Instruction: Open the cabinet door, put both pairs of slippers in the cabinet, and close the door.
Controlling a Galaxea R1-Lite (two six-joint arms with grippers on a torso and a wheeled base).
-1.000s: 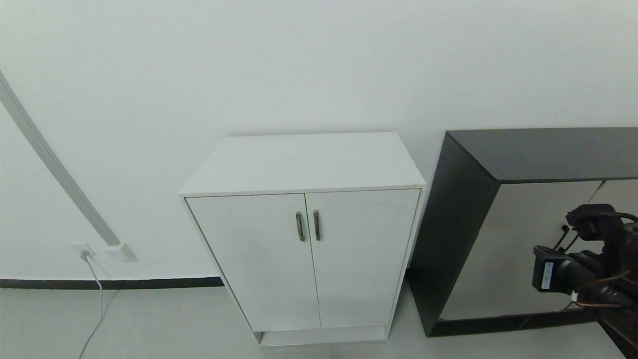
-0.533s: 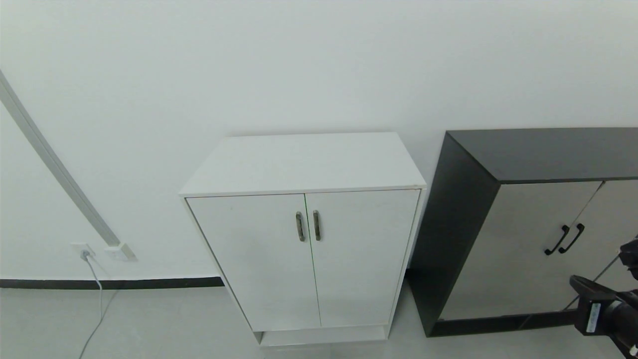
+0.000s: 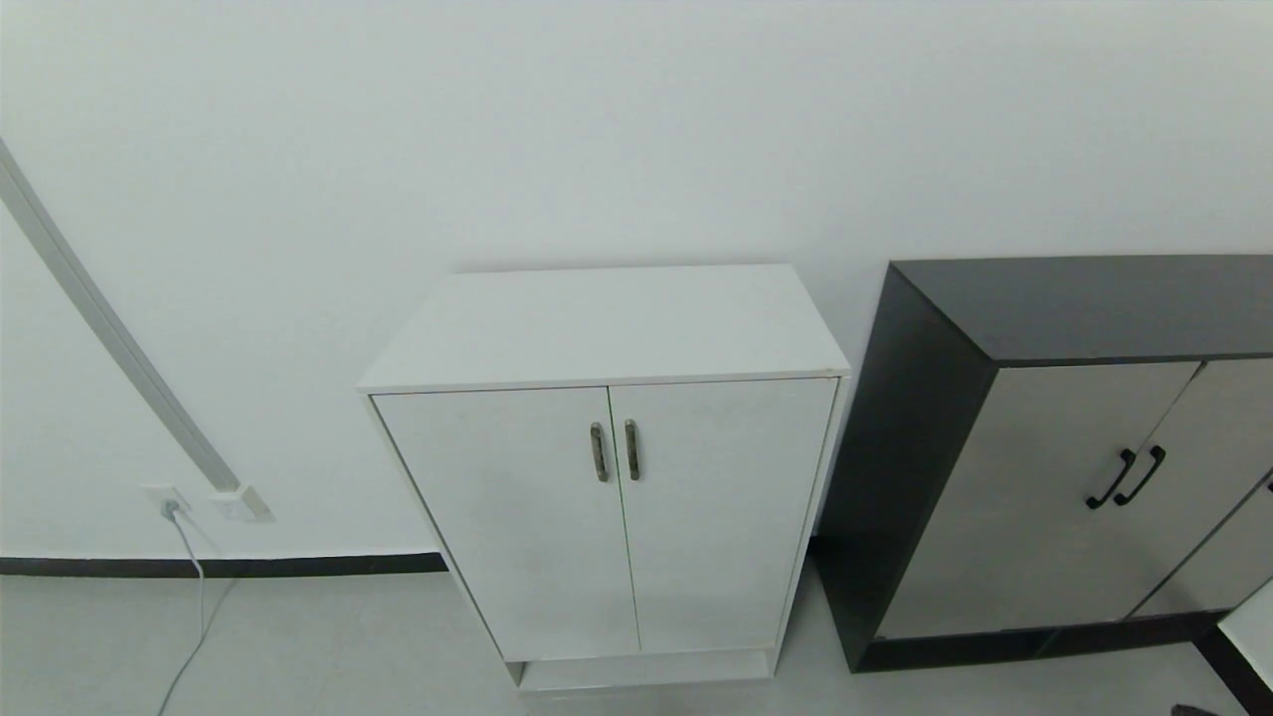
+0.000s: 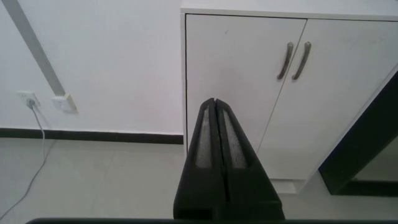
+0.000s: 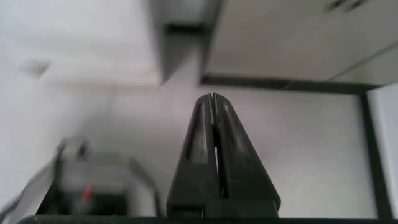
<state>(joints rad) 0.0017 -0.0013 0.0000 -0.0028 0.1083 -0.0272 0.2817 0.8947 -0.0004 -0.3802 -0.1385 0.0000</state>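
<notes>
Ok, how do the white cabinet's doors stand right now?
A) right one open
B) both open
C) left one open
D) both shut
D: on the white cabinet both doors lie flush with the front, their handles side by side at the middle seam.
</notes>
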